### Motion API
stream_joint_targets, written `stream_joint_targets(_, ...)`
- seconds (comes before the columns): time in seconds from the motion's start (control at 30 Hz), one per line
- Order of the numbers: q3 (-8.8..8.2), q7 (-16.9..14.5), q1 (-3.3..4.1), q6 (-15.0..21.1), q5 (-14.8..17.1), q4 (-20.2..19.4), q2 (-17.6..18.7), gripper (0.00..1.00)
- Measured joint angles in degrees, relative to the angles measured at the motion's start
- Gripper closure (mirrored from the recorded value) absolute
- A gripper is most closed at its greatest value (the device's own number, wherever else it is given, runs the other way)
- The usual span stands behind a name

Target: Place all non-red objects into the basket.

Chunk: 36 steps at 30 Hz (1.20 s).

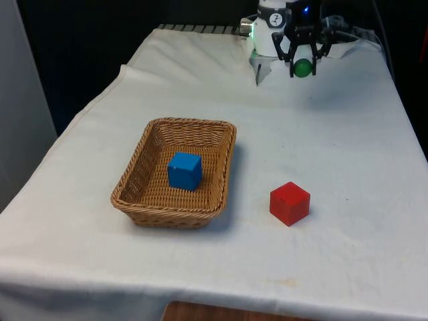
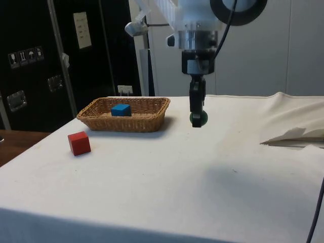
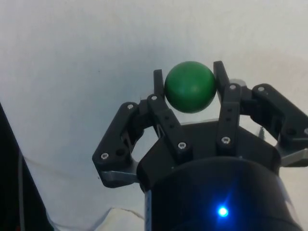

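side view: pincer (image 2: pixel 198 118) clamps green ball (image 2: pixel 199 118) above bare cloth (image 2: pixel 212 172), basket (image 2: pixel 124 121) well apart.

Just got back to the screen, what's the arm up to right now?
The hand is shut on a green ball, holding it above the cloth at the robot's end of the table. The blue cube already sits in the wicker basket. The red cube rests on the cloth beside the basket.

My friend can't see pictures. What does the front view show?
A black gripper holds a green ball above the far end of a white-clothed table. Nearer, a wicker basket holds a blue cube, and a red cube sits on the cloth to the front view's right of it.
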Motion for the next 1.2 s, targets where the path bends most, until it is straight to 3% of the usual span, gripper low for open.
stream_joint_targets(0.3,-0.97,-1.1,-0.34,0.2,0.0,1.0,0.4,1.0)
stream_joint_targets(0.63,-2.18,-2.6,-0.63,0.5,0.0,4.4,3.9,1.0)
stream_joint_targets(1.2,-5.84,-6.0,-1.03,1.0,0.1,7.3,5.8,1.0)
